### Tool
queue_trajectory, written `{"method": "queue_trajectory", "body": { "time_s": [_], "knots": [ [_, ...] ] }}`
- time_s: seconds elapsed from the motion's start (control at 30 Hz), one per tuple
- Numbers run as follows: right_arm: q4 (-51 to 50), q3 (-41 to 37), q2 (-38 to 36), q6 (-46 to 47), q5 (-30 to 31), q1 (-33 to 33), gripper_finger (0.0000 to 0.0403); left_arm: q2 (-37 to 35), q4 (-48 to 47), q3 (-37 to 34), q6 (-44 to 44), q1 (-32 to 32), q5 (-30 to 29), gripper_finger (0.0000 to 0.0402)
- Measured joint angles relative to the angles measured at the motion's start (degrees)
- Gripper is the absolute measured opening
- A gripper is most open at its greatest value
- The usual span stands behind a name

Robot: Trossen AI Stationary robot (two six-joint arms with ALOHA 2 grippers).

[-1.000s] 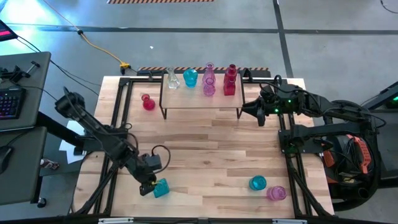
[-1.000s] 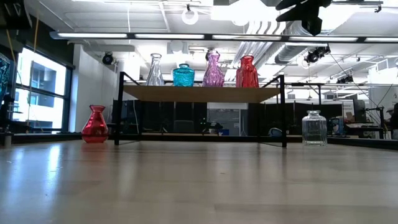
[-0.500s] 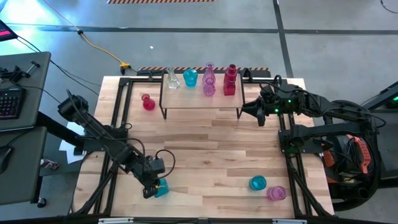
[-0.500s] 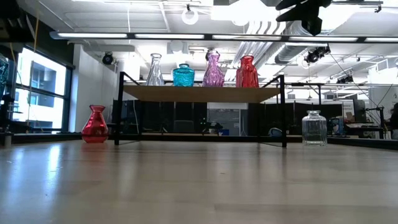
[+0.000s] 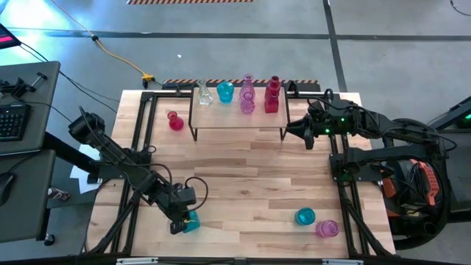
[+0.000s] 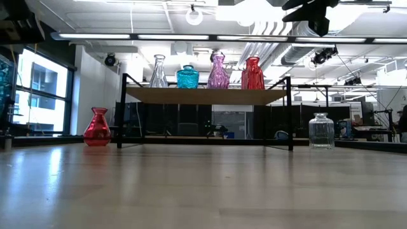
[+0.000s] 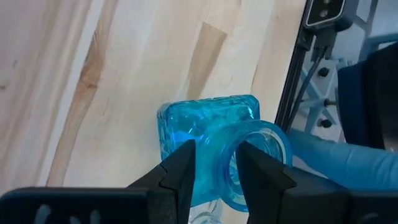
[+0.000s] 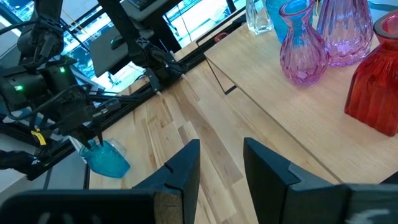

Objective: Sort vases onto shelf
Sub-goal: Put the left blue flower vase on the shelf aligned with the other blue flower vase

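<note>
the counter carries the shelf at its far edge. six vases stand on the shelf top: one clear, one teal, two pink and two red. a small red vase stands on the counter just beside the shelf's left end. a round teal vase and a pink vase sit together near the right front corner.

the left pincer is low at the left front of the counter. its fingers straddle the neck of a square teal vase that is upright, close against the glass; whether they pinch it yet cannot be told.

the right pincer hangs just beside the shelf's right end, fingers slightly apart, holding nothing.

handling: the glass is rigid, smooth, probably slippery and breakable. the narrow neck below the flared rim is the better hold. apply moderate force.
</note>
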Motion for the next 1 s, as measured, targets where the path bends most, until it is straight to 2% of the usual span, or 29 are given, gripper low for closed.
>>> {"method": "queue_trajectory", "body": {
  "time_s": [0.1, 0.3, 0.57, 1.0],
  "knots": [
    [0.0, 0.0, 0.0, 0.0, 0.0, 0.0, 0.0103, 0.0, 0.0, 0.0, -0.1, 0.0, -1.4, 0.0106],
    [0.0, 0.0, 0.0, -0.1, 0.0, 0.0, 0.0103, 0.0, 0.0, 0.0, 2.8, 0.0, -0.3, 0.0100],
    [0.0, 0.0, 0.0, 0.1, 0.0, 0.0, 0.0103, 0.0, 0.1, 0.0, 3.4, 0.0, -0.2, 0.0026],
    [0.0, 0.0, 0.0, 0.1, 0.3, 0.0, 0.0103, -1.8, -0.8, -0.1, 6.9, 0.7, 1.4, 0.0024]
  ]
}}
